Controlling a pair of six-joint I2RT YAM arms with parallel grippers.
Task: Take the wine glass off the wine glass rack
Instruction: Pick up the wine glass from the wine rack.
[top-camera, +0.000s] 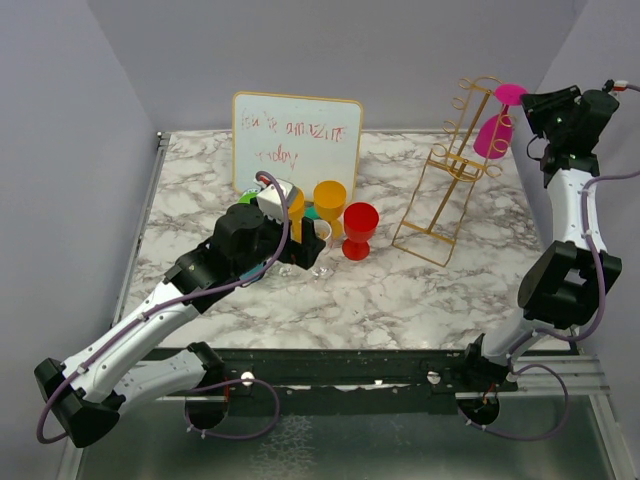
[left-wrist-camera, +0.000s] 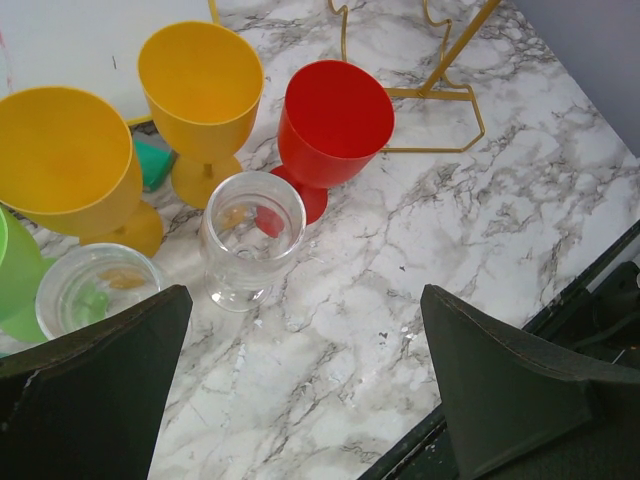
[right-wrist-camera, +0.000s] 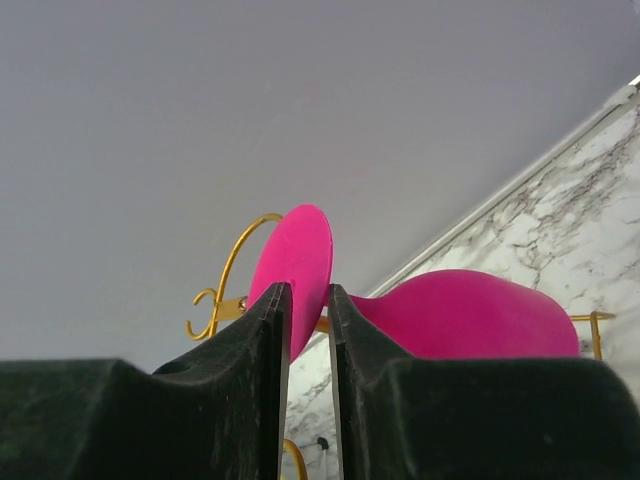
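Magenta plastic wine glass (top-camera: 495, 128) hangs foot-up near the top of the leaning gold wire rack (top-camera: 437, 200). Right tool (right-wrist-camera: 308, 300) is just beside the rack, jaws narrowly flanking the glass's foot disc; cannot tell if it is clamped. Left tool (left-wrist-camera: 302, 300) gapes wide, well away from the rack.

- A whiteboard (top-camera: 296, 140) bearing handwriting stands upright at the back of the marble table (top-camera: 400, 290).
- Two yellow goblets (left-wrist-camera: 200, 90) (left-wrist-camera: 65, 160), a red goblet (left-wrist-camera: 335, 120) and two clear glasses (left-wrist-camera: 250, 235) (left-wrist-camera: 95, 290) cluster before it.
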